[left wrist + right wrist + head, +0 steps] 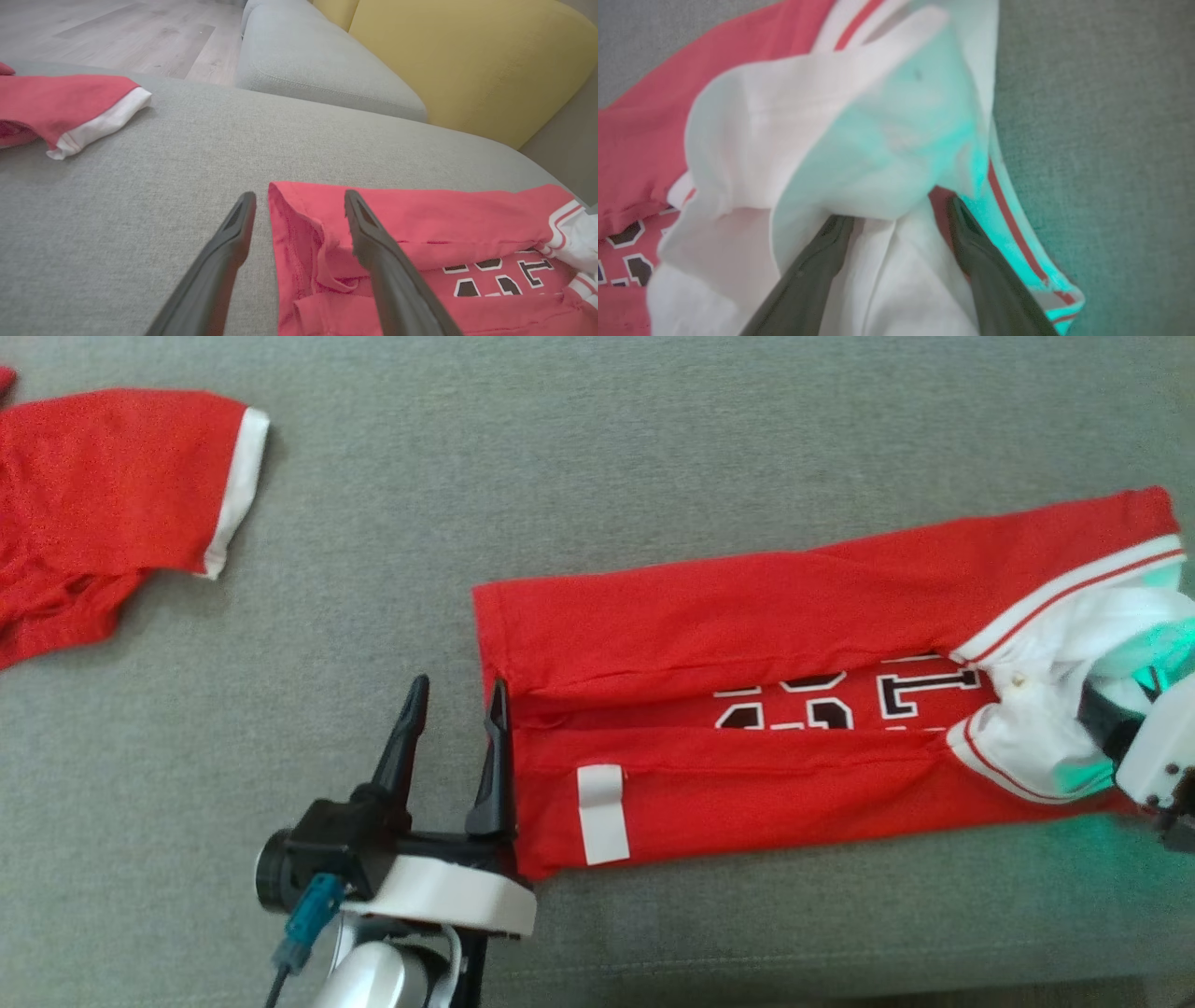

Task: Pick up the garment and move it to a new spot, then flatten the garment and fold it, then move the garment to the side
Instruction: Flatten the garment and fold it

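The garment, a red polo shirt with black-and-white letters, lies folded into a long strip on the grey sofa seat. Its white collar is at the right end and a white tag near the left end. My left gripper stands open at the hem end. In the left wrist view one finger of the left gripper hovers over the red cloth and the other over bare sofa. My right gripper is open in the collar, its tips tucked under a collar flap.
A second red garment with a white-edged sleeve lies at the far left of the seat. Past the seat are a grey cushion, a yellow cushion and wooden floor. Bare sofa lies between the two garments.
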Controlling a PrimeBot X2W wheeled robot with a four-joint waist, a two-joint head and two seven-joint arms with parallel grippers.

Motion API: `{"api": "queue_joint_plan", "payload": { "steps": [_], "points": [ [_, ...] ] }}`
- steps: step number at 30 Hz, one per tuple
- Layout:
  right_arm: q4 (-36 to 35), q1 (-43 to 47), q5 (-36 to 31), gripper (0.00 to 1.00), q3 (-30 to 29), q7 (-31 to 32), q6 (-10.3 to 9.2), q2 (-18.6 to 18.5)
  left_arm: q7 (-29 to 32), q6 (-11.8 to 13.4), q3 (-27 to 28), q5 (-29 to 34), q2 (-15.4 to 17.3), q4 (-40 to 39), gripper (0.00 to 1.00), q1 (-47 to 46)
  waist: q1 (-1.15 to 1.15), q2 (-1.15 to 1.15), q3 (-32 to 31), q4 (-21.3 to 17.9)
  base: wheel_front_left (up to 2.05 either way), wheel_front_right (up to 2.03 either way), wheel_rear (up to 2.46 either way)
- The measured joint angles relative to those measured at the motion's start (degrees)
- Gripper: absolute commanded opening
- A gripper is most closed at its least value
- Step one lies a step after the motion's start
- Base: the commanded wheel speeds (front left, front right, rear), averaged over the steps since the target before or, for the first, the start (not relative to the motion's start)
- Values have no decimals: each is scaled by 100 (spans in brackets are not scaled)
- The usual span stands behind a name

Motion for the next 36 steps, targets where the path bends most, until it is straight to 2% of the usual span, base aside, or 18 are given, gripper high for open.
{"api": "queue_joint_plan", "payload": {
  "steps": [5, 12, 18, 26, 27, 28, 29, 30, 36],
  "points": [
    [258, -254, -225, 100, -141, -11, 0, 12, 0, -378, 246, 247, -199, 254, 100, 90, 0, 0, 42, 138, 0, 0, 0],
    [703, -562, -619, 100, -424, -187, 1, -86, 0, -675, 470, 391, -342, 311, 100, 164, 0, 0, 11, 336, 0, 0, 0],
    [911, -621, -742, 100, -532, -238, 1, -296, 0, -769, 556, 389, -358, 309, 100, 169, 0, 0, 63, 418, 0, 0, 0],
    [905, -630, -660, 100, -323, -180, 1, -408, 0, -769, 560, 378, -360, 300, 100, 166, 0, 0, 122, 402, 0, 0, 0],
    [903, -632, -623, 67, -302, -158, 1, -417, 0, -769, 560, 365, -360, 300, 100, 165, 0, 0, 124, 396, 0, 0, 0],
    [900, -633, -586, 67, -259, -148, 1, -430, 0, -770, 560, 361, -360, 300, 100, 165, 0, 0, 126, 389, 0, 0, 0],
    [889, -633, -533, 21, -224, -123, 1, -436, 0, -776, 560, 361, -360, 301, 100, 165, 0, 0, 126, 384, 0, 0, 0],
    [875, -633, -399, 0, -203, -110, 1, -419, 0, -777, 559, 361, -360, 301, 100, 164, 0, 0, 125, 375, 0, 0, 0],
    [917, -632, -27, 0, -304, -300, 1, -314, 0, -777, 571, 361, -361, 301, 100, 165, 0, 0, 85, 316, 0, 0, 0]
  ]
}}
